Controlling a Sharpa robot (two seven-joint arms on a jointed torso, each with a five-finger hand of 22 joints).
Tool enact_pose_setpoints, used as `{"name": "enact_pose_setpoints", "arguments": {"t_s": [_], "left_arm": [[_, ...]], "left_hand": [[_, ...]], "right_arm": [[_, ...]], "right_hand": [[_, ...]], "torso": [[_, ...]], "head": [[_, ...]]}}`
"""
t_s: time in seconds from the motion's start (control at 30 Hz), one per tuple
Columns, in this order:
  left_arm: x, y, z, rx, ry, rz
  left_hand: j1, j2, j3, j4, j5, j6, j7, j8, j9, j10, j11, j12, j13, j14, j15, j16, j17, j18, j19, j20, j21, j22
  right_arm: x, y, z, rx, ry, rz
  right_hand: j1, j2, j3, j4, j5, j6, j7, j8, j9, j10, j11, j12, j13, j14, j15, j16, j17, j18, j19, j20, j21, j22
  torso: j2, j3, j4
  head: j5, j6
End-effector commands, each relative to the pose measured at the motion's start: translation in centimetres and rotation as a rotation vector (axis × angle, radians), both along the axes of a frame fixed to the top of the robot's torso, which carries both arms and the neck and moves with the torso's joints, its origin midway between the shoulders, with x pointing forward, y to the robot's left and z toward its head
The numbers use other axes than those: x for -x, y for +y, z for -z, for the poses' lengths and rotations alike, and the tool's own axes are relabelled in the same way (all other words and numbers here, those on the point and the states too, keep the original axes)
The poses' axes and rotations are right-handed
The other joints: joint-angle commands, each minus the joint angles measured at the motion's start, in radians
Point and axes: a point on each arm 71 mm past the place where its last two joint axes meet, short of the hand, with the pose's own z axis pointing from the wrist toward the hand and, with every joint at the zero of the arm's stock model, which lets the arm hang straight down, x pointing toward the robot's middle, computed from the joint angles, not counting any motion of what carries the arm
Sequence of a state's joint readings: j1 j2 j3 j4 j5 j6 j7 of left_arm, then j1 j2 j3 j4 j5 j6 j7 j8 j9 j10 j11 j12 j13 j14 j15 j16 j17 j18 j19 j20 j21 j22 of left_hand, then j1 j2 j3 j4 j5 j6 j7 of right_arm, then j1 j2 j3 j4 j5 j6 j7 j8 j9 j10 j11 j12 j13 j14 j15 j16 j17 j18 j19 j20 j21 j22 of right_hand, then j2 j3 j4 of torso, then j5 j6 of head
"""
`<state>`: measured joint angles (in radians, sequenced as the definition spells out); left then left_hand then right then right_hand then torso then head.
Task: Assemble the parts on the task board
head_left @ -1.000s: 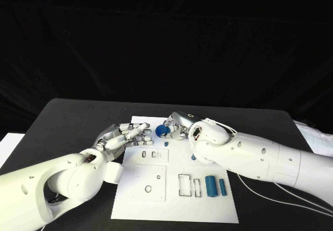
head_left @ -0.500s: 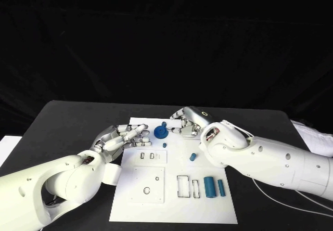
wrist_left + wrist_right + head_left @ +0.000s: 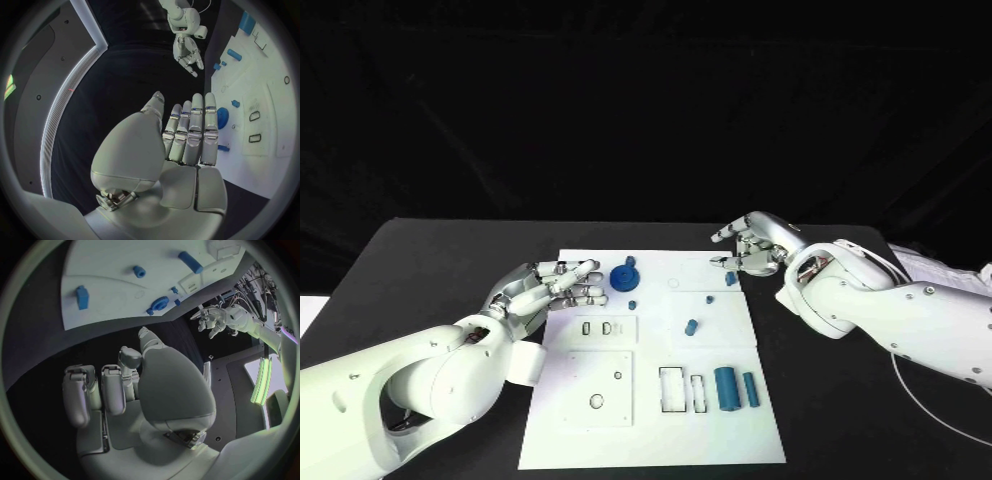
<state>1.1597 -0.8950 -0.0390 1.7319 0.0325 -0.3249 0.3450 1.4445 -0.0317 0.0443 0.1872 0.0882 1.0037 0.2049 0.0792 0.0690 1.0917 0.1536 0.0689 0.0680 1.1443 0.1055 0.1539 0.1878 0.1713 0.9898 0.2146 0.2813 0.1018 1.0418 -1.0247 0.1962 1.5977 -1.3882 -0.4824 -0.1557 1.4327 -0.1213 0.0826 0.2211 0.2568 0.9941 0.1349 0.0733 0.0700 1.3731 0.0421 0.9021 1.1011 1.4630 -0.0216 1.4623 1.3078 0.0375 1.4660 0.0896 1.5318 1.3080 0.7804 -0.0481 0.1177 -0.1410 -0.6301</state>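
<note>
My left hand (image 3: 545, 290) holds nothing, its fingers straight and close together, at the left edge of the white flat task board (image 3: 653, 420). My right hand (image 3: 759, 245) is empty, fingers loosely bent, past the board's right edge. The round blue toothed gear (image 3: 623, 277) lies on the board just beside my left fingertips (image 3: 593, 284), and small blue parts (image 3: 689, 325) lie between my hands.

arms: white, rounded | left hand (image 3: 548, 287), right hand (image 3: 751, 245): silver

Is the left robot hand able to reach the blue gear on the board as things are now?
Probably yes. The left robot hand lies at the task board's edge, holding nothing, with the blue gear just ahead of its fingertips and nothing between them. The right robot hand is off to the far side.
</note>
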Motion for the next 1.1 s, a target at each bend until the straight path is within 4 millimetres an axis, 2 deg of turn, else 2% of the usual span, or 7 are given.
{"name": "enact_pose_setpoints", "arguments": {"t_s": [0.03, 0.1, 0.2, 0.3, 0.67, 0.97, 1.1], "left_arm": [[0.0, -0.2, -0.2, 0.017, -0.012, 0.013], [-0.1, -0.1, -0.1, 0.017, -0.012, 0.012], [-0.1, -0.2, -0.1, 0.017, -0.012, 0.013], [-0.1, -0.2, -0.1, 0.018, -0.011, 0.014], [-0.2, -0.1, 0.0, 0.016, -0.010, 0.012], [-0.3, 0.1, 0.1, 0.012, -0.009, 0.004], [-0.3, 0.1, 0.1, 0.011, -0.008, 0.003]], "left_hand": [[0.002, 0.011, 0.001, -0.005, 0.005, 0.002, 0.006, -0.004, -0.001, -0.002, 0.004, -0.005, -0.001, 0.004, 0.002, -0.007, 0.002, 0.011, 0.005, 0.001, -0.004, -0.001], [0.002, 0.011, 0.001, -0.005, 0.005, 0.002, 0.006, -0.004, -0.001, -0.002, 0.004, -0.005, -0.001, 0.004, 0.002, -0.007, 0.002, 0.011, 0.005, 0.001, -0.004, -0.001], [0.003, 0.011, 0.001, -0.005, 0.005, 0.003, 0.006, -0.004, -0.001, -0.002, 0.004, -0.005, -0.001, 0.004, 0.002, -0.007, 0.002, 0.011, 0.005, 0.001, -0.004, -0.001], [0.003, 0.011, 0.001, -0.005, 0.005, 0.003, 0.006, -0.004, -0.001, -0.002, 0.004, -0.005, -0.001, 0.004, 0.002, -0.007, 0.002, 0.011, 0.005, 0.001, -0.004, -0.001], [0.003, 0.011, 0.001, -0.005, 0.005, 0.003, 0.006, -0.004, -0.001, -0.002, 0.004, -0.005, -0.001, 0.004, 0.002, -0.007, 0.002, 0.011, 0.005, 0.001, -0.004, -0.001], [0.003, 0.011, 0.001, -0.005, 0.005, 0.003, 0.006, -0.004, -0.001, -0.002, 0.004, -0.005, -0.001, 0.004, 0.002, -0.007, 0.002, 0.011, 0.005, 0.001, -0.004, -0.001], [0.004, 0.013, 0.002, -0.007, 0.005, 0.003, 0.006, -0.005, 0.000, -0.002, 0.004, -0.005, -0.001, 0.004, 0.002, -0.008, 0.002, 0.011, 0.005, 0.001, -0.004, -0.002]], "right_arm": [[0.1, -0.5, 0.8, -0.011, 0.078, -0.103], [-0.1, -1.4, 1.1, -0.003, 0.084, -0.095], [-0.3, -2.4, 1.5, 0.017, 0.086, -0.079], [-0.4, -2.9, 2.1, 0.048, 0.085, -0.072], [-0.8, -3.1, 3.8, 0.074, 0.104, -0.065], [-0.8, -3.2, 4.2, 0.080, 0.115, -0.072], [-0.8, -3.2, 4.3, 0.081, 0.117, -0.072]], "right_hand": [[0.014, -0.002, 0.002, -0.010, -0.007, 0.006, -0.001, -0.003, 0.000, -0.010, -0.001, -0.005, -0.002, 0.070, -0.007, -0.005, 0.082, -0.014, 0.036, -0.006, -0.002, 0.167], [0.021, -0.005, 0.002, -0.016, -0.009, 0.002, 0.000, -0.006, -0.001, -0.010, 0.000, -0.006, -0.002, 0.070, -0.007, -0.004, 0.083, -0.014, 0.036, -0.006, -0.001, 0.168], [0.025, -0.007, 0.002, -0.019, -0.008, -0.004, 0.001, -0.009, -0.003, -0.010, 0.001, -0.007, -0.002, 0.070, -0.006, -0.004, 0.083, -0.014, 0.036, -0.006, -0.001, 0.168], [0.023, -0.008, 0.000, -0.018, -0.003, -0.009, 0.002, -0.010, -0.004, -0.010, 0.002, -0.009, -0.003, 0.070, -0.005, -0.004, 0.083, -0.014, 0.036, -0.005, -0.002, 0.167], [0.024, -0.006, 0.001, -0.018, -0.003, -0.010, 0.003, -0.009, -0.003, -0.009, 0.002, -0.007, -0.002, 0.071, -0.005, -0.004, 0.084, -0.014, 0.036, -0.005, -0.001, 0.168], [0.029, 0.001, 0.006, -0.021, -0.008, 0.001, 0.001, -0.004, -0.001, -0.006, 0.002, -0.005, 0.000, 0.071, -0.005, -0.003, 0.087, -0.015, 0.038, -0.004, -0.001, 0.170], [0.030, 0.004, 0.007, -0.022, -0.009, 0.006, 0.001, -0.002, 0.000, -0.006, 0.001, -0.004, 0.001, 0.071, -0.006, -0.002, 0.087, -0.015, 0.038, -0.005, 0.000, 0.171]], "torso": [[0.001, 0.0059, -0.0066], [0.001, 0.0059, -0.0077], [0.001, 0.0047, -0.0043], [0.000, 0.0039, -0.0038], [-0.001, 0.0013, -0.0030], [-0.001, 0.0014, -0.0060], [-0.001, 0.0009, -0.0050]], "head": [[-0.004, 0.001], [-0.006, 0.001], [-0.010, 0.001], [-0.010, 0.003], [-0.010, -0.004], [-0.007, -0.009], [-0.010, -0.011]]}}
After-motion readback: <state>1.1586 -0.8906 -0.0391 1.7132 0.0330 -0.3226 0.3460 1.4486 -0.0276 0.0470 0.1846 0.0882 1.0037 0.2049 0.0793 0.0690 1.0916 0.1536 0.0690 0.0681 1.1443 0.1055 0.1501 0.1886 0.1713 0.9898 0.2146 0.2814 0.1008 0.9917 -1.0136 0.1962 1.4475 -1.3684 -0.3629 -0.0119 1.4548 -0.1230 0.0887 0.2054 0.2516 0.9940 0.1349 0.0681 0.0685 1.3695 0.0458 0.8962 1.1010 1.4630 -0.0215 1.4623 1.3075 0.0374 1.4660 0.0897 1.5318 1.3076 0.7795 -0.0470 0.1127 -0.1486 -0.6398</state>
